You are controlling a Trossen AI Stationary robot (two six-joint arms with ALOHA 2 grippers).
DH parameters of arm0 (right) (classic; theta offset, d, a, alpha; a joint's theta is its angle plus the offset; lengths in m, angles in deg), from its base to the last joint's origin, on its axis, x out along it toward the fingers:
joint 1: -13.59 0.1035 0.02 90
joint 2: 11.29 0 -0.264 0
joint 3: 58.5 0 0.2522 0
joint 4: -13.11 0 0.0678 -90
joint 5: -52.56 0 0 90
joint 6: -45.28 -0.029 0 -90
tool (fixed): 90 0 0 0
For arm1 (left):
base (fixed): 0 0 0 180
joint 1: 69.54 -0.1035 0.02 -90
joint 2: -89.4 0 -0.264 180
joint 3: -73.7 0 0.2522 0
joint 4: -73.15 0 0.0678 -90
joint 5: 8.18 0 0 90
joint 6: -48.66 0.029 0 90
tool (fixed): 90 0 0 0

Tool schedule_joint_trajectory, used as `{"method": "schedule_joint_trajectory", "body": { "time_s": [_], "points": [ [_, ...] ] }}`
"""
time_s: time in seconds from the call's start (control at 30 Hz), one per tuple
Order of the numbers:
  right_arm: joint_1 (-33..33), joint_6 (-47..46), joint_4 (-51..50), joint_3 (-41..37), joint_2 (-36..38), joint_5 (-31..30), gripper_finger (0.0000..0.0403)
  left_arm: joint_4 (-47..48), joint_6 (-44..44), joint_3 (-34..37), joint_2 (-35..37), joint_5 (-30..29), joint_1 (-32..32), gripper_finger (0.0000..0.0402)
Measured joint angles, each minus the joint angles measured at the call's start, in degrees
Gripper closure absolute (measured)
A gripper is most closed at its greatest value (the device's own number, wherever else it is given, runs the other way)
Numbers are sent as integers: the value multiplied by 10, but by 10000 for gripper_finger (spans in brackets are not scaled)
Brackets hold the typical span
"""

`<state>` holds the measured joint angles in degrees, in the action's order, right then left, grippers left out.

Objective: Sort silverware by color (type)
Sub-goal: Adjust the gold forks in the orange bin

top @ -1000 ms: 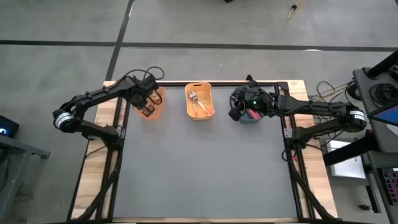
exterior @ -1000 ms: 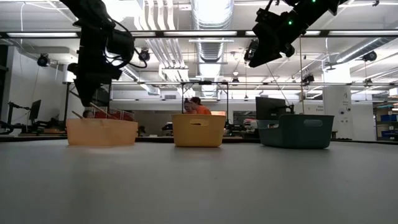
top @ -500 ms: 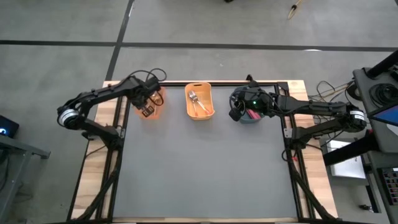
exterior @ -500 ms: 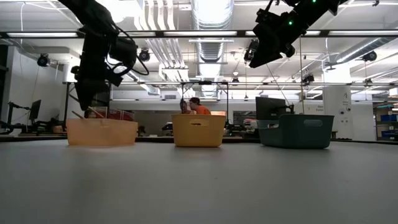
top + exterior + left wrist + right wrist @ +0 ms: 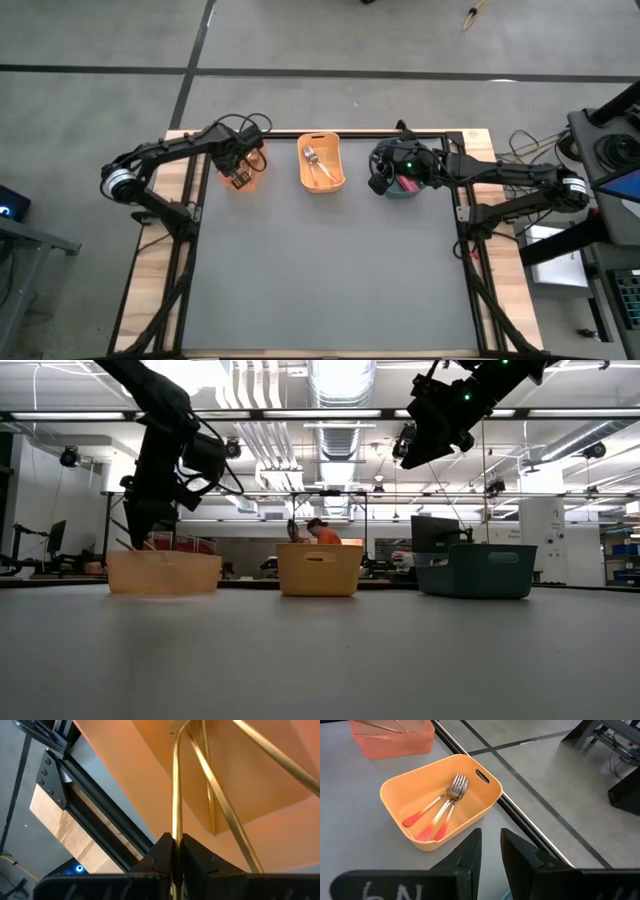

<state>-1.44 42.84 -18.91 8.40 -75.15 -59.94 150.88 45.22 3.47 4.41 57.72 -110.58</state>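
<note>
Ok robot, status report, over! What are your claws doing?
Left gripper shut on a gold fork over the orange bin. Right gripper open, empty, above the grey bin. Nothing in the way.

The gold fork point(image 5: 176, 795) runs off the left wrist view's edges; the dark blue bin's point(image 5: 400, 188) contents sit mostly hidden under the right gripper point(image 5: 383, 172)

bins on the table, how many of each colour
peach-orange bin: 1
yellow bin: 1
dark blue-grey bin: 1
total: 3
</note>
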Motion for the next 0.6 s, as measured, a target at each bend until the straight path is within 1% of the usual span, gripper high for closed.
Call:
{"method": "schedule_joint_trajectory", "body": {
  "time_s": [0.23,0.6],
  "points": [
    [0,0,0,0,0,0,339,-7,0,0,-22,0,0,388],
    [0,-1,0,0,0,0,339,-14,-5,0,-36,0,0,364]
  ]
}}
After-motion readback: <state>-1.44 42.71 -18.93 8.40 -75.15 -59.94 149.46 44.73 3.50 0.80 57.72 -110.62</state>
